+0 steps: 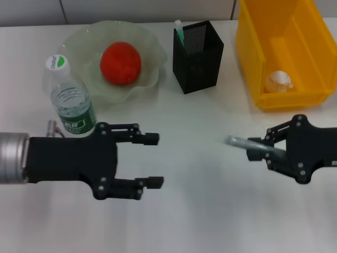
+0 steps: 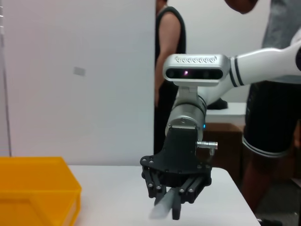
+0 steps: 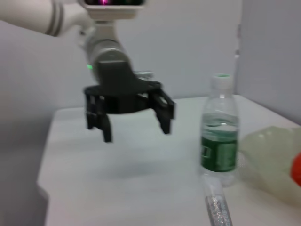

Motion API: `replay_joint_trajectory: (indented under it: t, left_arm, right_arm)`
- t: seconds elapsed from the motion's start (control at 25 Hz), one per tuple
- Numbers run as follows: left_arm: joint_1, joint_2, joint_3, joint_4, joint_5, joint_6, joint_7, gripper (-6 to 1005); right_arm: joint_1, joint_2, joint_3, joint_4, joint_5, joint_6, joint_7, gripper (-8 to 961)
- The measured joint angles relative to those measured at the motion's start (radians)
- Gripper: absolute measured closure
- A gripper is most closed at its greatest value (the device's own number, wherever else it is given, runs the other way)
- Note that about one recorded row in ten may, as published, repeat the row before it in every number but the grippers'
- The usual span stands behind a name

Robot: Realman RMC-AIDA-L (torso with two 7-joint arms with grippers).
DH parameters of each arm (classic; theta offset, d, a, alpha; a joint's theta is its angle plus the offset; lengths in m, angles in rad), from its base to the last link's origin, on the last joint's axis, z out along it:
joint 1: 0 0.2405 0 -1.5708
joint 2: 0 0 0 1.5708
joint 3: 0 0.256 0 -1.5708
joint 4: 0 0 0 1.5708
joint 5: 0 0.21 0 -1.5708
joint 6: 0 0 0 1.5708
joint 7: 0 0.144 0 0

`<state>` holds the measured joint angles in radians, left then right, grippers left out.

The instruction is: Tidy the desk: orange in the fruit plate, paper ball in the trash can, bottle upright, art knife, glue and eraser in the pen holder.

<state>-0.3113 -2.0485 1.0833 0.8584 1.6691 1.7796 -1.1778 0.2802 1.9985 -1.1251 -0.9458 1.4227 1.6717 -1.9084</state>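
The right gripper (image 1: 259,150), clamped on the glue (image 1: 247,146) by one end above the desk (image 1: 200,211), well short of the pen holder (image 1: 198,56), risks letting the stick swing or slip out in transit, while the left gripper (image 1: 152,161) hangs wide open, empty.

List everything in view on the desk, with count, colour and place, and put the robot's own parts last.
orange: one, red-orange, in the fruit plate.
fruit plate: one, pale green, far left of the desk.
bottle: one, clear with green label, upright in front of the plate.
pen holder: one, black mesh, far centre.
art knife: one, mint green, standing in the pen holder.
trash can: one, yellow, far right.
paper ball: one, white, inside the trash can.
glue: one, grey, held above the desk at near right.
desk: one, white.
left gripper: one, black, open, near left beside the bottle.
right gripper: one, black, shut on the glue.
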Motion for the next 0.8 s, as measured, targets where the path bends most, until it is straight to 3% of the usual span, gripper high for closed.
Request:
replay_joint_trajectory:
  t: [0.08,0.2,0.28,0.8]
  left_arm:
    - [-0.055,-0.021,0.007,0.011,0.056,-0.001,-0.002,276]
    - [-0.063,-0.021,0.007,0.009,0.056,-0.002,-0.002,276]
    - [-0.068,-0.021,0.007,0.009,0.057,-0.009,-0.002,278]
    - [-0.091,-0.022,0.021,-0.03,0.059,-0.015,-0.002,307]
  right_arm:
    - [0.001,0.005,-0.012,-0.006,-0.003,0.015,0.004,736]
    - [0.005,0.015,-0.02,-0.011,-0.015,0.021,0.006,734]
    - [0.019,0.034,-0.022,-0.012,-0.043,0.039,0.009,732]
    - [0.05,0.069,-0.058,-0.013,-0.055,0.056,0.008,722]
